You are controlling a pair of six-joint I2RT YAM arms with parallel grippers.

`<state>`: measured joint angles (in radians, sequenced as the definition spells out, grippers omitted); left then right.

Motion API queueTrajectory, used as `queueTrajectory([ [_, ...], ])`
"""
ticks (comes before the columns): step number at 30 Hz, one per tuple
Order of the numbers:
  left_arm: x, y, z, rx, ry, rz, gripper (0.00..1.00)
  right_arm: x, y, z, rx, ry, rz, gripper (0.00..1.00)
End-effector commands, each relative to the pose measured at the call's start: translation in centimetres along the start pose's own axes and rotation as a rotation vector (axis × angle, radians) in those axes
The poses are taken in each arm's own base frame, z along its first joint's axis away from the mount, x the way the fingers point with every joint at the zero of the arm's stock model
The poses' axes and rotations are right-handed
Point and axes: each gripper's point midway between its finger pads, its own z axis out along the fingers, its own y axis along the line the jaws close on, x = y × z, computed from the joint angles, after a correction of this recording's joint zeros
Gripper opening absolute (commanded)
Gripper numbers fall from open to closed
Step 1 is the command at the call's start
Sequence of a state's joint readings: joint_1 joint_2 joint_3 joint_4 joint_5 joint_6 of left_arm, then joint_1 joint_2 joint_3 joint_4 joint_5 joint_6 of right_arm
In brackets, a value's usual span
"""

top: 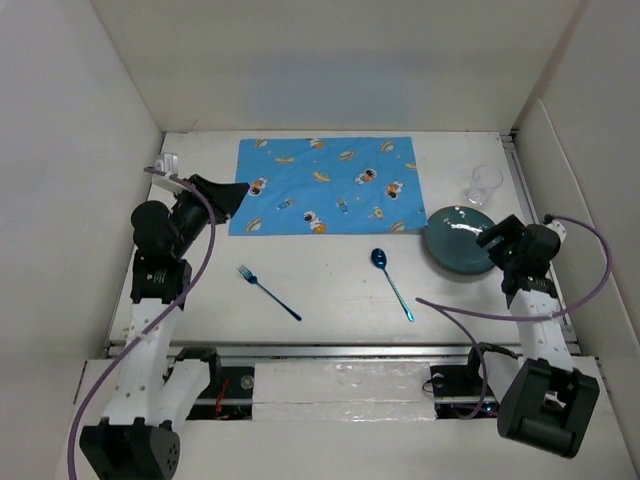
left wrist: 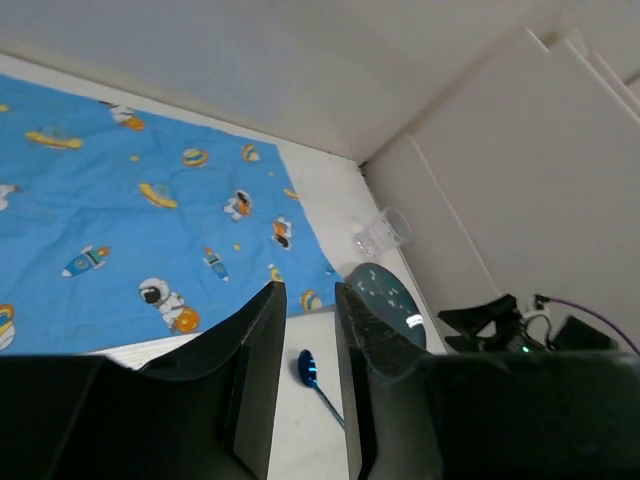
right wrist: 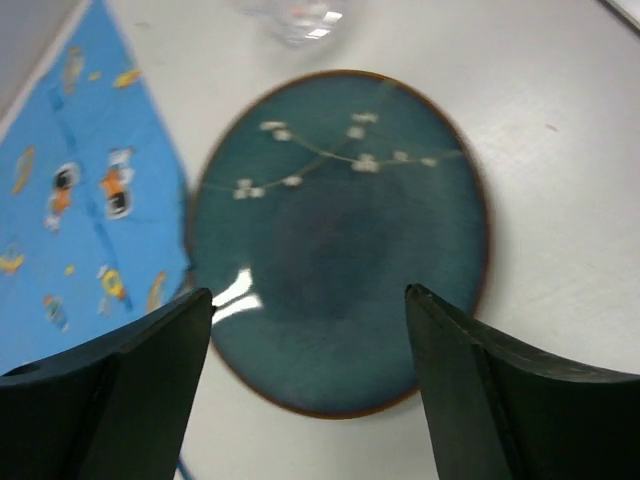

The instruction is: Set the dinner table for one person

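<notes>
Table [top: 330,262], a broad matte white top, lies flat in front of both arms and carries every piece of the setting. A blue cartoon placemat [top: 325,185] is at the far middle, with a dark teal plate [top: 450,245] just off its right corner and a clear glass [top: 484,185] beyond the plate. A blue fork [top: 270,292] and spoon [top: 392,283] lie on the bare surface nearer the arms. It is rigid and fixed (nothing to grasp there), and it looks smooth enough for things to slide on it.

The right gripper [right wrist: 308,292] hangs over the plate with its jaws spread wide, both fingers above the disc near its right rim, gripping nothing. The left gripper [left wrist: 308,295] is held high above the table by the placemat's left edge, jaws parted only a little and empty. It does not touch the cloth.

The plate looks glazed, so it is probably weighty, slick and breakable. Its rim is the only hold, and because it lies flat a finger must work under the edge. The placemat is soft cloth that will likely wrinkle if pushed; a corner or edge is the place to pinch it. The glass should be light and fragile and is best taken across its wall. The fork and spoon are thin and lie low, so a pinch across the handle suits them.
</notes>
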<state>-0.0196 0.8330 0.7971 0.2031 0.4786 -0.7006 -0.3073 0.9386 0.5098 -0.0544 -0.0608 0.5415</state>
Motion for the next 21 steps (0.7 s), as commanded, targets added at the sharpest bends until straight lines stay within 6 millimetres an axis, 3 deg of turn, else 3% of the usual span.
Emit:
queueTrajectory([
  [1, 1.3, -3.6, -2.2, 0.175, 0.075, 0.134, 0.25, 0.4, -3.0, 0.7, 0.076, 0.015, 0.089, 0.85],
  [5, 4.5, -2.7, -2.9, 0.219, 0.165, 0.125, 0.38, 1.5, -4.5, 2.1, 0.074, 0.075, 0.132, 0.86],
  [12, 4.8, -4.7, -3.9, 0.307, 0.194, 0.145, 0.39, 2.5, -4.6, 3.9, 0.059, 0.148, 0.216, 0.81],
  [14, 4.9, -4.9, -3.9, 0.32, 0.203, 0.139, 0.39, 3.2, -5.5, 4.5, 0.102, 0.176, 0.234, 0.79],
  [17, 4.9, -4.9, -4.0, 0.316, 0.21, 0.138, 0.38, 3.2, -6.1, 5.1, 0.108, 0.18, 0.276, 0.71],
  [21, 5.0, -4.7, -3.8, 0.305, 0.216, 0.125, 0.36, 3.2, -5.8, 5.7, 0.11, 0.173, 0.371, 0.43],
])
